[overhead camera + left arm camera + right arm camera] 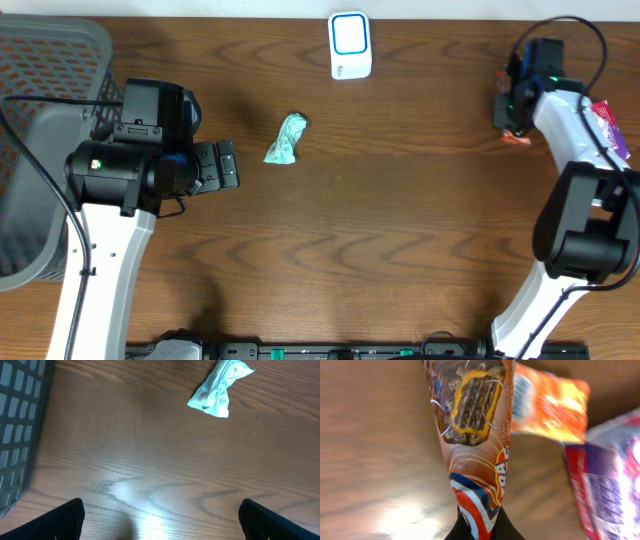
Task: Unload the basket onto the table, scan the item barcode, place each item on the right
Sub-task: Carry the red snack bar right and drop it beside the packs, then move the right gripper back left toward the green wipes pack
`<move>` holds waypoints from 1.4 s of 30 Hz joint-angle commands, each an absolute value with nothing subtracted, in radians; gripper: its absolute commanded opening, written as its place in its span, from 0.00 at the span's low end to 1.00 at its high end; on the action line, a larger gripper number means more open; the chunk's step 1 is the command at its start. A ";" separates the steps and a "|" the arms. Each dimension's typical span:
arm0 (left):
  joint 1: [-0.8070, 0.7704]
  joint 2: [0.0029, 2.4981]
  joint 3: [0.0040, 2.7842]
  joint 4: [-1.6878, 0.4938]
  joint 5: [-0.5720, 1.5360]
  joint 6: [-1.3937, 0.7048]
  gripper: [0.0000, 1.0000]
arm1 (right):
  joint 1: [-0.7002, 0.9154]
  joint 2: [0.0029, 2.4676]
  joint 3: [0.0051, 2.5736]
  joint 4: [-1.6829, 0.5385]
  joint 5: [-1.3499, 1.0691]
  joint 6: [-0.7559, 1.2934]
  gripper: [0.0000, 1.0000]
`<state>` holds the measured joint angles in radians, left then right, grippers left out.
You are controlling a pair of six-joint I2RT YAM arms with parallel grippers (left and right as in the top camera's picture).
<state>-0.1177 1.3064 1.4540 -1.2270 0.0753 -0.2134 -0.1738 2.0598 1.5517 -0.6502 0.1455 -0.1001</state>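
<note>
Step in hand is the place. The right pincer (477, 527) is clamped tight on the bottom seam of a brown snack wrapper (475, 435), down at the right edge of the worktop (400, 220), toward the far corner. The wrapper is held in the air, with an orange packet (552, 405) just beside it and a red-and-purple packet (605, 490) next to that. I can't see a barcode on the face shown to the right wrist camera, so I can't tell which side carries it. The scanner (350, 45) is at the far edge, about midway along and well apart from these packets. My read of the next move: lift the wrapper clear without dragging its neighbours, carry it across to the scanner, then rotate until the code faces the window. The seam grip looks thin, so there's a risk of flop or slip in transit. The left pincer (162, 520) is spread wide and holding nothing, parked near the left edge by the grey basket (50, 60). A mint-green packet (220, 390) lies loose ahead of it with its barcode face up, not touched by either arm.
</note>
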 commanded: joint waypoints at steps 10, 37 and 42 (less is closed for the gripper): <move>-0.112 1.309 1.459 -1.230 0.067 -0.219 0.98 | -0.370 2.050 1.477 -0.624 0.148 -0.191 0.02; -0.112 1.309 1.459 -1.230 0.067 -0.219 0.98 | -0.297 1.748 1.492 -0.620 0.031 -0.035 0.90; -0.112 1.309 1.459 -1.230 0.067 -0.219 0.98 | -0.239 1.745 1.492 -0.633 -0.256 0.066 0.93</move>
